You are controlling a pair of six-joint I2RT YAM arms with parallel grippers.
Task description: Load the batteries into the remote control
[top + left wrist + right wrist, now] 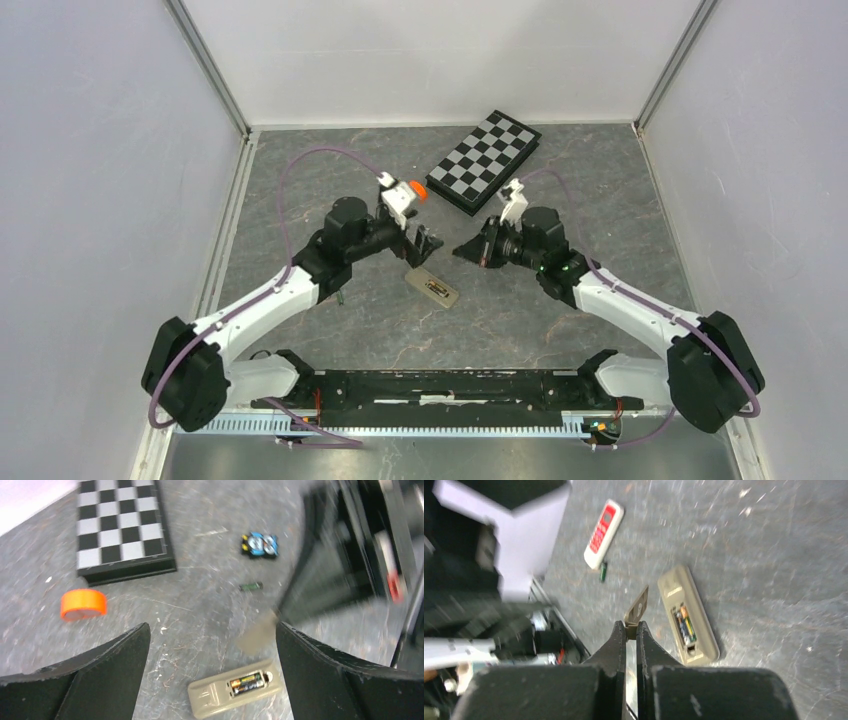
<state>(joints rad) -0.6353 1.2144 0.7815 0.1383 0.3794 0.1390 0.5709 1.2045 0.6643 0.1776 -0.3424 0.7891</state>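
Observation:
The beige remote control (433, 288) (232, 689) (688, 615) lies back-up on the grey table with its battery bay uncovered. Two batteries (246, 682) (684, 622) sit side by side in the bay. My left gripper (425, 245) (212, 630) hangs open high above the table near the remote, holding nothing. My right gripper (465, 250) (631, 626) is shut on the edge of the thin beige battery cover (637, 607) (257, 635), held off the table beside the remote. A loose greenish battery (251, 586) (603, 571) lies on the table farther off.
A folded chessboard (486, 160) (120, 525) lies at the back. An orange roll (418, 189) (83, 603) sits near it. A blue-and-black gadget (259, 545) lies beyond the loose battery. A red-and-white remote (604, 533) rests by the left arm.

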